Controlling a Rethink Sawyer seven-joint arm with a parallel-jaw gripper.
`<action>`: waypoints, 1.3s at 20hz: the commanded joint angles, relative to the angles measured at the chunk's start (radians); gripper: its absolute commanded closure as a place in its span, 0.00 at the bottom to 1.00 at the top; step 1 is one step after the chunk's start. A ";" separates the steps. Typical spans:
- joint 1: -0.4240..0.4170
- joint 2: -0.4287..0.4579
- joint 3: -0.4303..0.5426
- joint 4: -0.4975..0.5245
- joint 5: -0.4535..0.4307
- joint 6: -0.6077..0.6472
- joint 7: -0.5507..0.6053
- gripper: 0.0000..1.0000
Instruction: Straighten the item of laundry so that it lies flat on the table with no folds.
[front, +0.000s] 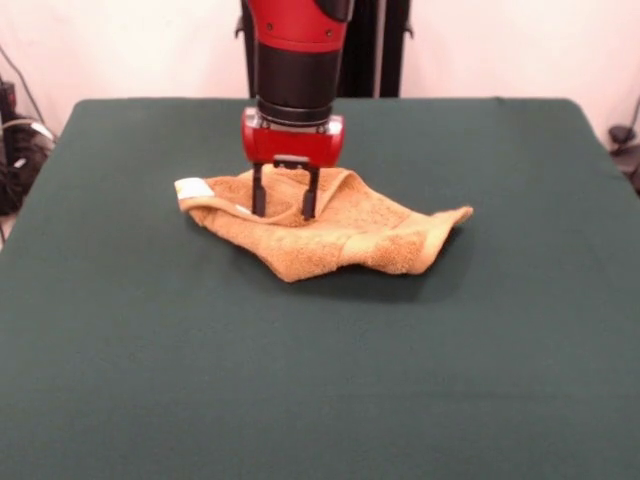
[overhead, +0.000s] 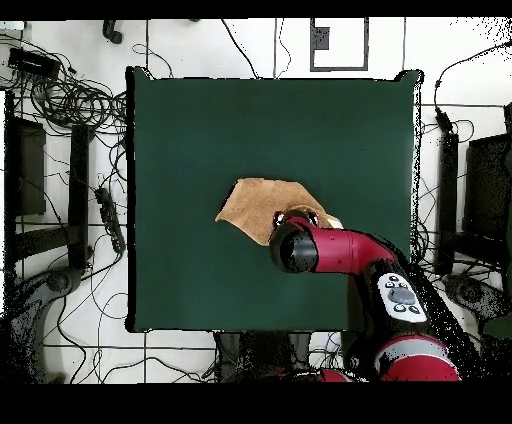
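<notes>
**Towel still rumpled, my claw down on its back edge**

The towel lies near the middle of the table, a little toward my pedestal side, bunched and folded over itself rather than flat. In the front view its long axis runs across the picture, from the white label at one end to a drawn-out corner at the other, tilting slightly toward the camera at the middle, where a doubled lobe sags forward. In the overhead view it reads as a skewed wedge, with its pointed end away from my arm.

My gripper stands upright over the label end, fingers parted to a moderate gap with a raised ridge of cloth between them. The tips look to be at the fabric, but I judge they have not closed on it.

What could go wrong, as I judge it: if I close here, I may pinch two layers at once and drag the whole bundle along instead of opening it. A grip on the ridge alone could slip off the terry. A pull along the long axis would only stretch the wedge and leave the front fold in place.
</notes>
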 joint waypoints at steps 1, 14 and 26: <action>0.014 0.061 0.094 0.074 -0.034 -0.041 0.099 0.00; 0.038 0.081 0.085 0.058 -0.013 -0.090 0.125 1.00; 0.014 -0.126 0.133 0.206 -0.011 -0.137 0.164 1.00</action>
